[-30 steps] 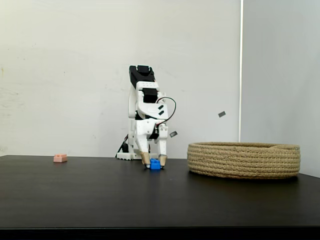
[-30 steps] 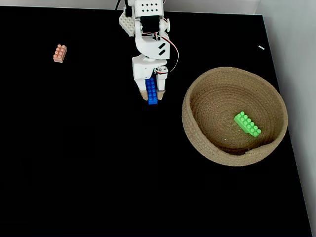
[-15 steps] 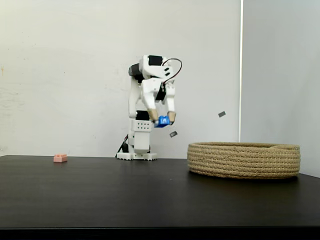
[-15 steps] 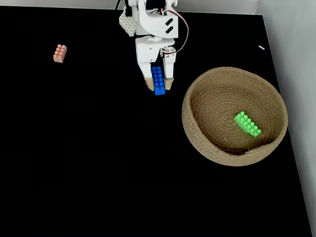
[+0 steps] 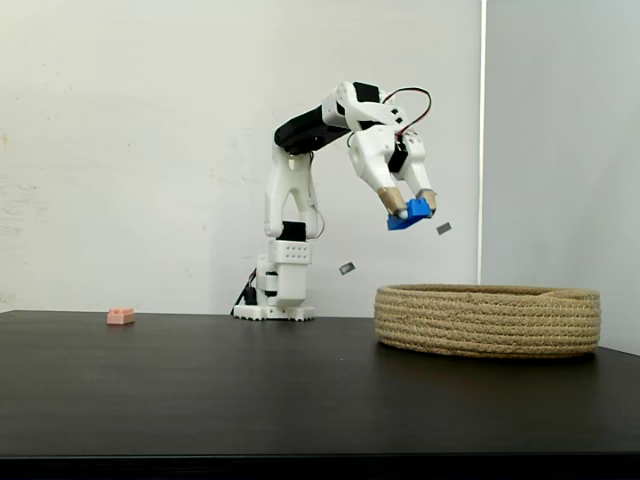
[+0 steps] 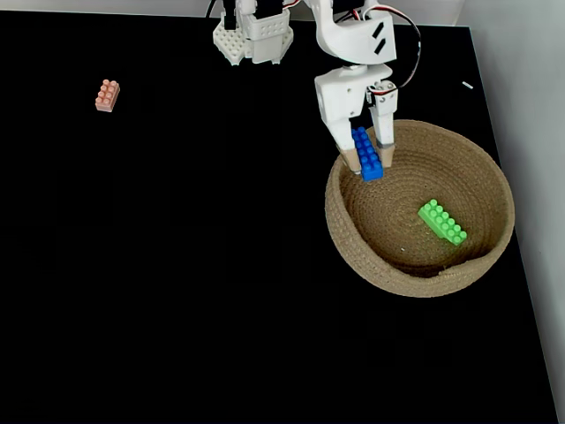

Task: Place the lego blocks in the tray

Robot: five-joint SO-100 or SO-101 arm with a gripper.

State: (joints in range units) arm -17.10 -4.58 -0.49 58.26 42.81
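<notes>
My gripper (image 5: 412, 207) (image 6: 369, 164) is shut on the blue lego block (image 5: 408, 216) (image 6: 366, 154) and holds it high in the air over the far-left rim of the tray (image 5: 488, 320) (image 6: 353, 238), a wide coiled tan rope basket. A green lego block (image 6: 442, 222) lies inside the tray, right of centre. The pale pink lego block (image 5: 120, 316) (image 6: 107, 94) rests on the black table far to the left.
The arm's white base (image 5: 275, 300) (image 6: 254, 35) stands at the back of the black table (image 5: 200, 390) (image 6: 177, 265). A white wall lies behind, and the table's right edge runs close to the tray.
The arm lifted the blue block off the table, then swung it to the right and higher, from beside the base to above the tray's rim.
</notes>
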